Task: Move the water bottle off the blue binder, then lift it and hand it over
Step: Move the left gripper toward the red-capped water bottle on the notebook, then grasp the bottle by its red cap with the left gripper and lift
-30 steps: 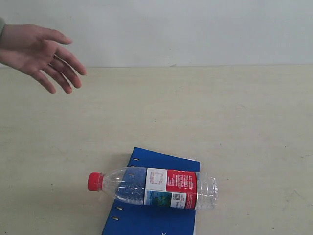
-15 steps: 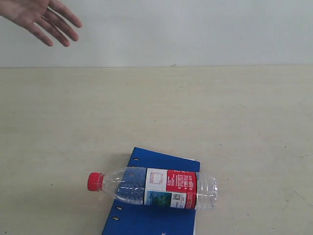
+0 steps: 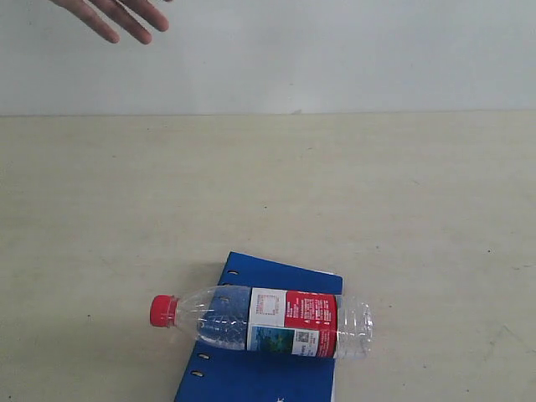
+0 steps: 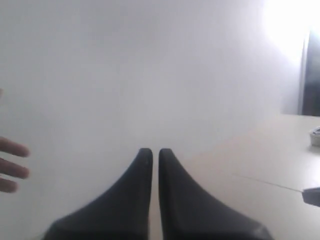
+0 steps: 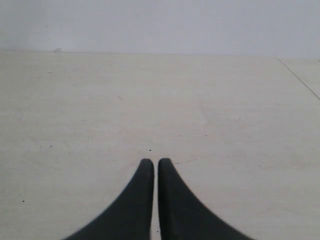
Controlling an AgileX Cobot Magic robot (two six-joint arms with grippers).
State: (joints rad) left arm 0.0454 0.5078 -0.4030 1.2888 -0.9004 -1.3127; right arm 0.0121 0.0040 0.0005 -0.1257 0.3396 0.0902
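The widest hazard is judged to be the pale worktop [image 3: 377,209]: nothing is seen on it to stop a rolling thing, so a bottle nudged too hard could be sent well away from both arms. The blue binder [image 3: 260,377] could be dragged along if the push is applied low, since the bottle rests directly on its cover. Because the binder lies flat, a jaw could also be slid over it rather than under it when the lift is tried. The water bottle [image 3: 268,322] is round and lies on its side, so a push across its length is likely to be turned into a roll, and its thin clear wall could be dented by a hard pinch. The left hand [image 4: 150,152] and the right hand [image 5: 151,162] are each shown pressed together with nothing between the jaws, so any grasp would be missed unless they are spread first. A person's fingers [image 3: 130,25] are seen at the far upper left, well apart from the bottle, so a long carry is implied.

The binder is found near the lower edge of the exterior view, bright blue, partly cut off, with holes [image 3: 200,356] along its left edge. The bottle is laid across it, clear, with both ends overhanging. A red, white and teal label [image 3: 293,322] is wrapped round its middle, and its red cap [image 3: 162,311] is pointed left.
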